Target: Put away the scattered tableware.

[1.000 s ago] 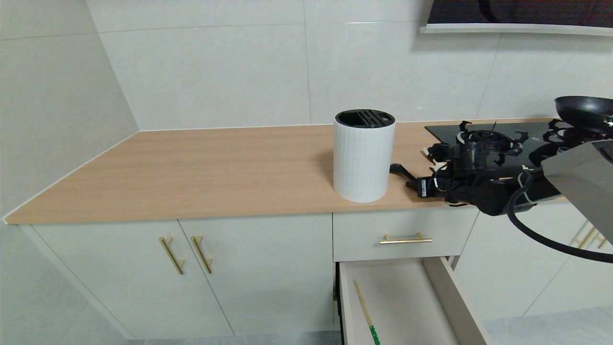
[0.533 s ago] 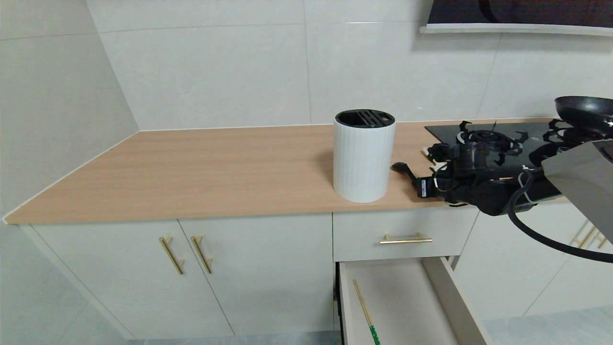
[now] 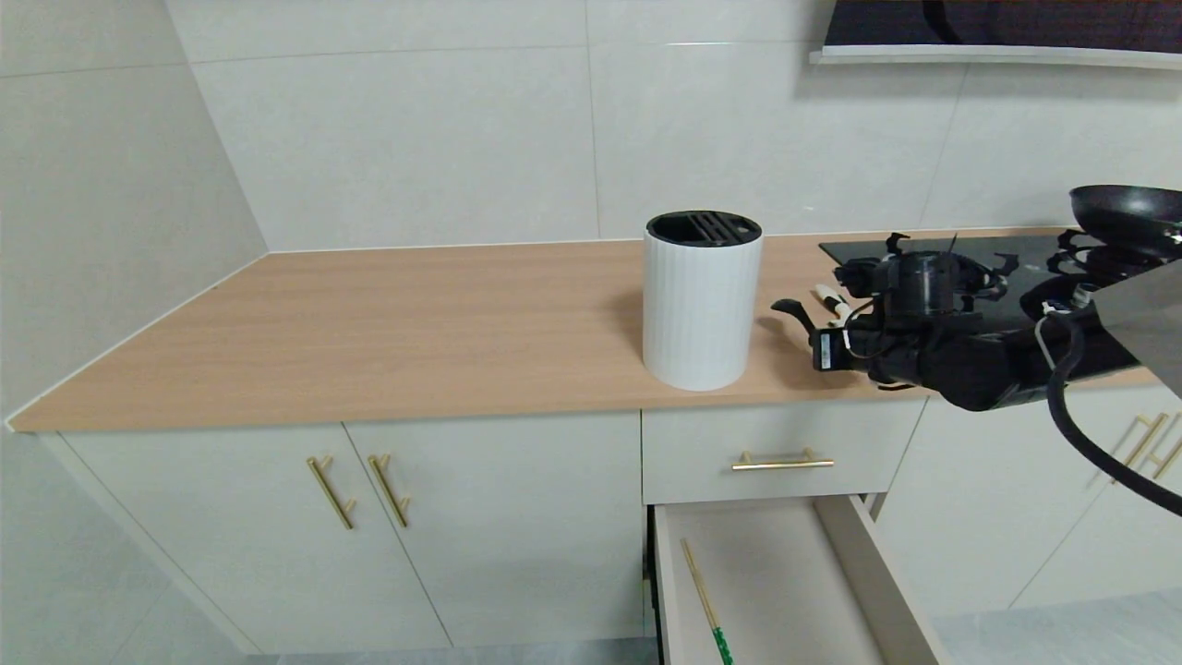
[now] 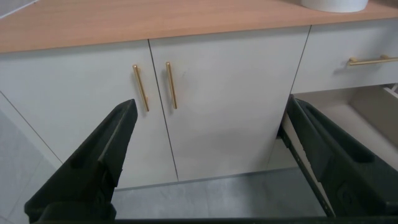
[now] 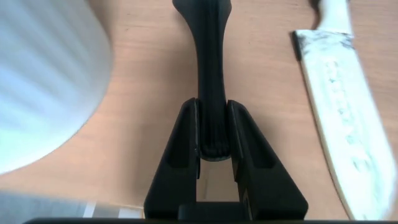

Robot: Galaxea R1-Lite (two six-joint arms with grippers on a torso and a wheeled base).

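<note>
My right claw (image 5: 213,111) is clenched on the black handle of a utensil (image 5: 211,56); its working end is hidden from me; in the head view the handle (image 3: 790,312) juts out toward the white ribbed holder (image 3: 702,305), near it but not touching. A white knife (image 5: 336,112) lies flat on the wooden worktop (image 3: 416,323) just beside the held handle, apart from it, at the edge of the gas hob (image 3: 970,254); a black pan (image 3: 1127,212) sits on the far burner. My left claw (image 4: 210,109) is spread wide, low before the cupboard doors (image 4: 217,112). Below the worktop a drawer (image 3: 859,554) stands open; chopsticks (image 3: 702,596) lie inside.
</note>
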